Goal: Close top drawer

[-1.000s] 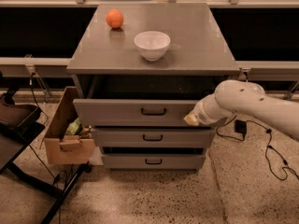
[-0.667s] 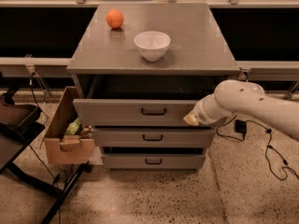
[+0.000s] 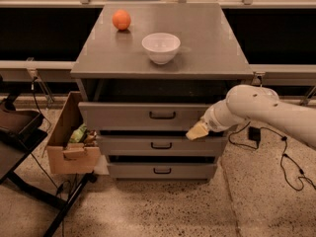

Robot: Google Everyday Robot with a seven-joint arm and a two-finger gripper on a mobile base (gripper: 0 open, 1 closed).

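Observation:
The top drawer is a wide grey drawer with a black bar handle at its centre. It stands pulled out from the grey cabinet, with a dark gap above its front panel. My gripper is at the right end of that front panel, near its lower edge, on the end of the white arm that reaches in from the right. It looks to be against the panel.
An orange and a white bowl sit on the cabinet top. Two shallower drawers below also stand out a little. An open cardboard box stands at the left. Black cables lie on the floor at the right.

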